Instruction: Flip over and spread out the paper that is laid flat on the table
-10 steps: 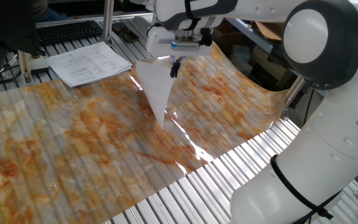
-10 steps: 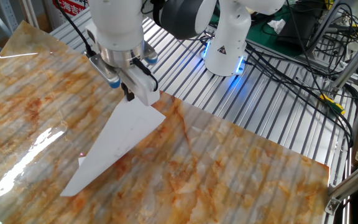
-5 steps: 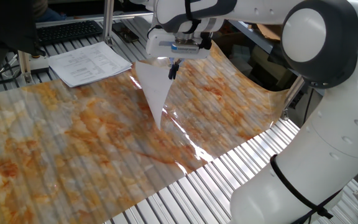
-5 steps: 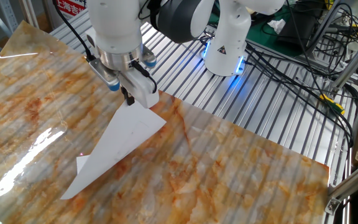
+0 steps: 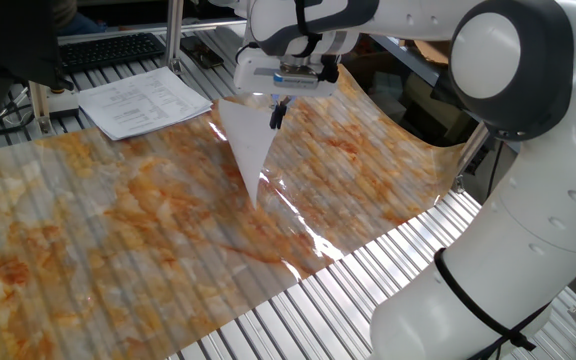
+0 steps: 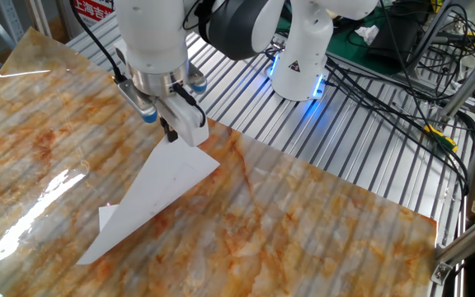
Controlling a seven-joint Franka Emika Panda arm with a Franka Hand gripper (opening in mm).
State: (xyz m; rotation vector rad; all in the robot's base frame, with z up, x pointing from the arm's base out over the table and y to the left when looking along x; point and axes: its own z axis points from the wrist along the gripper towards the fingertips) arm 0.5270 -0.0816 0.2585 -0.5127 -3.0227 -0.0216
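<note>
Now the gripper (image 6: 170,132) has its fingers pinched on the top corner of the paper (image 6: 151,200), lifting it off the table (image 6: 303,231); the sheet slopes down toward seven o'clock, low end touching.

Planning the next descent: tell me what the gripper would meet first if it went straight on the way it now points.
The gripper points down and is shut on a lifted corner of the paper. Straight below lies the marbled sheet covering the table, probably met first, perhaps with the paper's draped part between; depth is unclear.
</note>
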